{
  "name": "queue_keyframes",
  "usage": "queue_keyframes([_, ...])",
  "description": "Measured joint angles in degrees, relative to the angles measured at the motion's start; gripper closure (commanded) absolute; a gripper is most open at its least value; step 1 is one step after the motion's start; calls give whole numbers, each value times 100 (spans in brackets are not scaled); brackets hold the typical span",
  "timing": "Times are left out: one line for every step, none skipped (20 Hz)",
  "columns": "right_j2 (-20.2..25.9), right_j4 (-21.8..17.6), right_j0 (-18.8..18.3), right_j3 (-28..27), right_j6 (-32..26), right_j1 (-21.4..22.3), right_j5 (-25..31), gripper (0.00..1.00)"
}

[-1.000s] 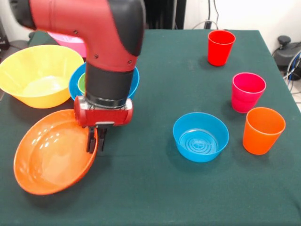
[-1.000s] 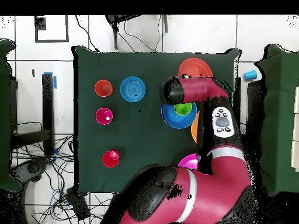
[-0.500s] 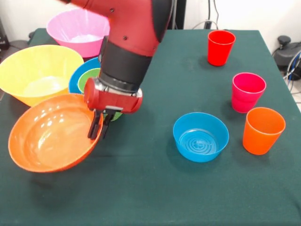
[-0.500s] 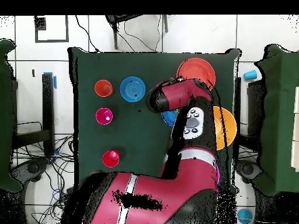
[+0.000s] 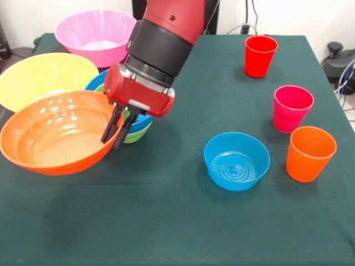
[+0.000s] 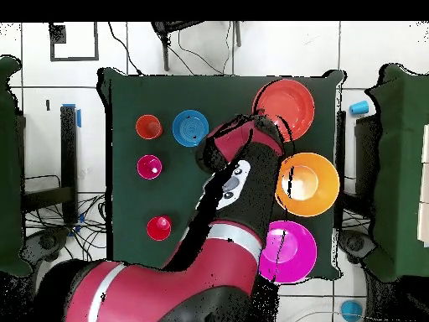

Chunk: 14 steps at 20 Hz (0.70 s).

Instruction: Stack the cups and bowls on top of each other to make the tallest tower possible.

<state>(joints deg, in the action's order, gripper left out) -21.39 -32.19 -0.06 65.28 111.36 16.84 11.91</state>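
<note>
My gripper (image 5: 115, 133) is shut on the right rim of the shallow orange-red bowl (image 5: 55, 133), holding it nearly level above the table. In the overhead view that bowl (image 6: 285, 107) lies at the top right, and the arm hides the gripper. Just behind the gripper sits the tower's base: the wide blue bowl (image 5: 141, 122) together with the small green bowl (image 5: 135, 136), both mostly hidden. The small translucent blue bowl (image 5: 237, 160) stands alone at centre right. The red cup (image 5: 259, 55), magenta cup (image 5: 292, 108) and orange cup (image 5: 310, 153) stand upright along the right side.
The big yellow-orange bowl (image 5: 44, 77) sits right behind the held bowl, and the big pink bowl (image 5: 97, 33) stands at the far left corner. The green table cloth (image 5: 183, 221) ends close to the cups on the right.
The gripper has risen with the orange-red bowl, which was tilted on the table and now hangs nearly level. The arm has swung back, uncovering the pink bowl.
</note>
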Motion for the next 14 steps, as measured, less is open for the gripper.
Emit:
queue_keyframes([-49,1,33,0,58,-1,0,100])
queue_keyframes([-99,1,65,-1,117,-3,0,100])
queue_keyframes([-178,2,109,-1,189,-5,-1,100])
queue_keyframes([-199,2,121,-1,205,-6,0,100])
queue_keyframes([-292,2,156,2,244,-8,-1,100])
queue_keyframes([-315,2,161,5,244,-8,0,100])
queue_keyframes([-336,2,163,9,244,-8,-1,100])
queue_keyframes([-374,2,162,25,244,-4,-1,100])
queue_keyframes([-394,2,160,49,244,5,-1,100])
queue_keyframes([-402,2,154,85,244,26,-1,100])
queue_keyframes([-402,3,145,139,244,61,-1,100])
queue_keyframes([-401,4,136,192,244,97,-1,100])
queue_keyframes([-403,2,127,248,244,134,-1,100])
queue_keyframes([-398,4,108,339,244,199,-1,100])
